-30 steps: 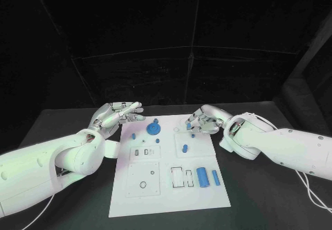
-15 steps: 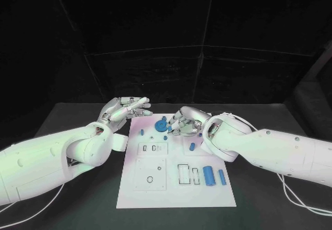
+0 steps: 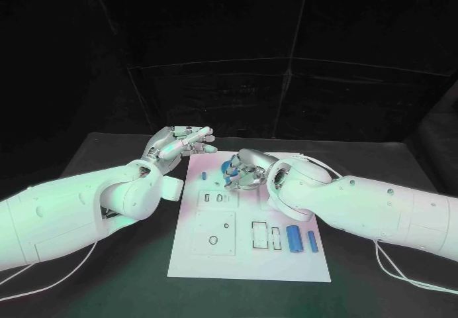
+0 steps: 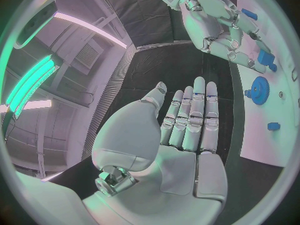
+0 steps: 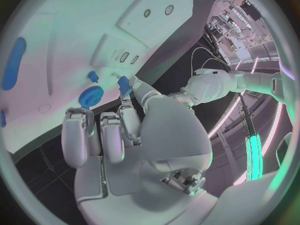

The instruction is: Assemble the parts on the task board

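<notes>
Right hand has moved over the blue gear, pinching a blue part; left hand spread, empty.

The board lay on the black worktop. The left robot hand hovered off its far left corner, fingers extended. The right robot hand curled over the gear. Two cylinders lay near the right edge.

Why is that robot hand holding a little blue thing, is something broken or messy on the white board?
Nothing looks broken or spilled. The right hand pinches a small blue part over the task board near the blue gear. The left hand hovers off the board's far left corner, holding nothing.
</notes>
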Tool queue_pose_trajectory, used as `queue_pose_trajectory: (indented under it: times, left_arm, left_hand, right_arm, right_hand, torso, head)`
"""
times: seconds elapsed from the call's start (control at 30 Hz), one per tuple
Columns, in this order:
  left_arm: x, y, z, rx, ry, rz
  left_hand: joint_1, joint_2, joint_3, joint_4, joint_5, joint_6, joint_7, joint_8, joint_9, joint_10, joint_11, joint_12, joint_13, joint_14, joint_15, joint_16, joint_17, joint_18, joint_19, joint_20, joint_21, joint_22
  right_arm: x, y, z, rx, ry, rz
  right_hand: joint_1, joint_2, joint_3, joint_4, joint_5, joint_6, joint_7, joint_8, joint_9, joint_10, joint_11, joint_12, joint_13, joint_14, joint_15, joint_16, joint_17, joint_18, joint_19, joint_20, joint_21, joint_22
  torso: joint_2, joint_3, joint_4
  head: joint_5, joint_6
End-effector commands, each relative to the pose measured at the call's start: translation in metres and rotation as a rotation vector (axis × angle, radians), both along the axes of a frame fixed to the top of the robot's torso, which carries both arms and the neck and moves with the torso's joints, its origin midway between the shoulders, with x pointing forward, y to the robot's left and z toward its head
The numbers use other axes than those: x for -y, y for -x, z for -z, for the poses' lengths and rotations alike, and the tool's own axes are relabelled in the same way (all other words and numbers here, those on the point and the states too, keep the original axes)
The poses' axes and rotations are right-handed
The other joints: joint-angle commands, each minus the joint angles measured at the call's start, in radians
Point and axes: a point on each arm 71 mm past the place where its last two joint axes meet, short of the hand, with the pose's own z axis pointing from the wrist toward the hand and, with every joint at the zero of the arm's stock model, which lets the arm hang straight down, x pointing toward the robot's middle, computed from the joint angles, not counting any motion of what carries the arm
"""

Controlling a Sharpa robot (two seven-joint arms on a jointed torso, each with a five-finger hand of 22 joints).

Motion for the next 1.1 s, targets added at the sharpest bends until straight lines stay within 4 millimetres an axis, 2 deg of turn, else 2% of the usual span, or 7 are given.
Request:
queue_pose_trajectory:
  times: [0.03, 0.2, 0.33, 1.1]
  left_arm:
    - [0.002, 0.0, -0.002, 0.009, 0.006, 0.012]
    - [0.002, 0.0, -0.001, 0.009, 0.007, 0.014]
    - [0.003, -0.001, -0.001, 0.008, 0.007, 0.014]
    - [0.003, -0.001, -0.001, 0.007, 0.007, 0.016]
  left_hand:
    - [0.002, 0.008, 0.005, 0.0, 0.005, 0.006, -0.001, -0.007, -0.001, 0.007, 0.0, -0.004, -0.001, 0.007, 0.003, -0.004, 0.001, 0.015, 0.008, -0.002, -0.003, -0.001]
    - [0.002, 0.008, 0.005, 0.0, 0.005, 0.006, -0.001, -0.007, -0.001, 0.007, 0.0, -0.004, -0.001, 0.007, 0.003, -0.004, 0.001, 0.015, 0.008, -0.002, -0.003, -0.001]
    - [0.002, 0.008, 0.005, 0.0, 0.005, 0.006, -0.001, -0.007, -0.001, 0.007, 0.0, -0.004, -0.001, 0.007, 0.003, -0.004, 0.001, 0.015, 0.008, -0.002, -0.003, -0.001]
    - [0.002, 0.008, 0.005, 0.0, 0.005, 0.006, -0.001, -0.007, -0.001, 0.007, 0.0, -0.004, -0.001, 0.007, 0.003, -0.004, 0.001, 0.015, 0.008, -0.002, -0.003, -0.001]
  right_arm:
    - [-0.004, 0.002, 0.003, 0.001, 0.056, -0.024]
    - [-0.009, 0.004, 0.007, 0.0, 0.073, -0.04]
    - [-0.011, 0.005, 0.011, -0.001, 0.083, -0.047]
    - [-0.015, 0.008, 0.029, -0.011, 0.104, -0.054]
  right_hand:
    - [-0.005, -0.001, 0.009, 0.004, 0.005, 0.01, 0.0, 0.004, 0.001, -0.005, -0.002, -0.003, 0.0, 0.103, -0.006, 0.002, 0.25, -0.002, 0.014, -0.008, -0.004, 0.04]
    - [-0.006, -0.001, 0.009, 0.004, 0.005, 0.01, 0.0, 0.004, 0.001, -0.005, -0.002, -0.002, 0.0, 0.103, -0.006, 0.002, 0.25, -0.002, 0.015, -0.008, -0.004, 0.04]
    - [-0.006, -0.002, 0.009, 0.003, 0.006, 0.01, 0.0, 0.004, 0.001, -0.004, -0.002, -0.001, 0.002, 0.103, -0.006, 0.003, 0.251, -0.002, 0.015, -0.008, -0.004, 0.041]
    - [-0.007, -0.004, 0.01, 0.003, 0.006, 0.01, -0.001, 0.004, 0.001, -0.004, -0.002, -0.001, 0.002, 0.103, -0.006, 0.003, 0.252, -0.002, 0.015, -0.008, -0.004, 0.041]
  torso:
    - [0.0, 0.0014, -0.0014]
    - [0.0, 0.0005, 0.0006]
    - [0.0, 0.0012, 0.0]
    - [0.0, 0.0, 0.0001]
  head:
    - [0.003, -0.007]
    - [0.003, -0.012]
    - [0.007, -0.016]
    - [0.009, -0.022]
